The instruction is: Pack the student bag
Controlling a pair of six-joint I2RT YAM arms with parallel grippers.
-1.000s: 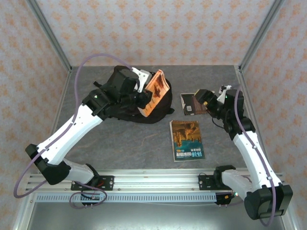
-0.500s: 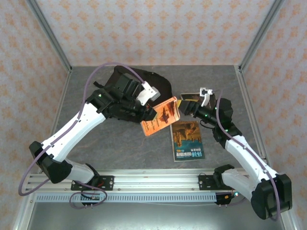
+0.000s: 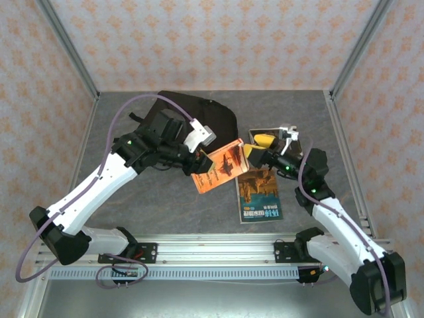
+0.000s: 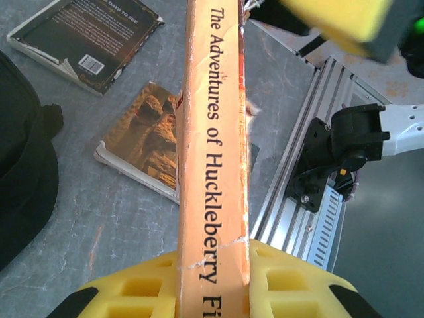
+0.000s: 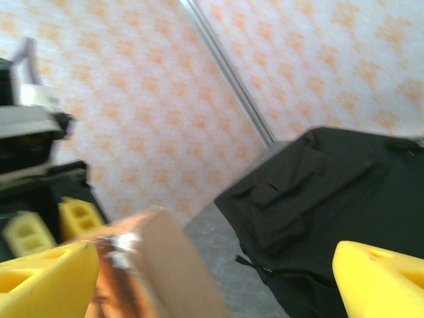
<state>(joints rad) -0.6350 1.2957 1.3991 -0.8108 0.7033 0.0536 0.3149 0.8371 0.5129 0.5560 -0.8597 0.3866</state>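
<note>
The orange book was clamped in the left gripper, before the student bag at the worktop's far edge; the right gripper was spread wide, holding nothing.

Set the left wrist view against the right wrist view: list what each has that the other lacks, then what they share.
Left wrist, not right wrist: the spine title, The Adventures of Huckleberry, on the orange book; a dark book lying back cover up; a rock-cover book flat on the table; the aluminium rail.
Right wrist, not left wrist: a metal frame post.
Both: the patterned wall, the orange book clamped in the left gripper, the student bag, the open right gripper.
</note>
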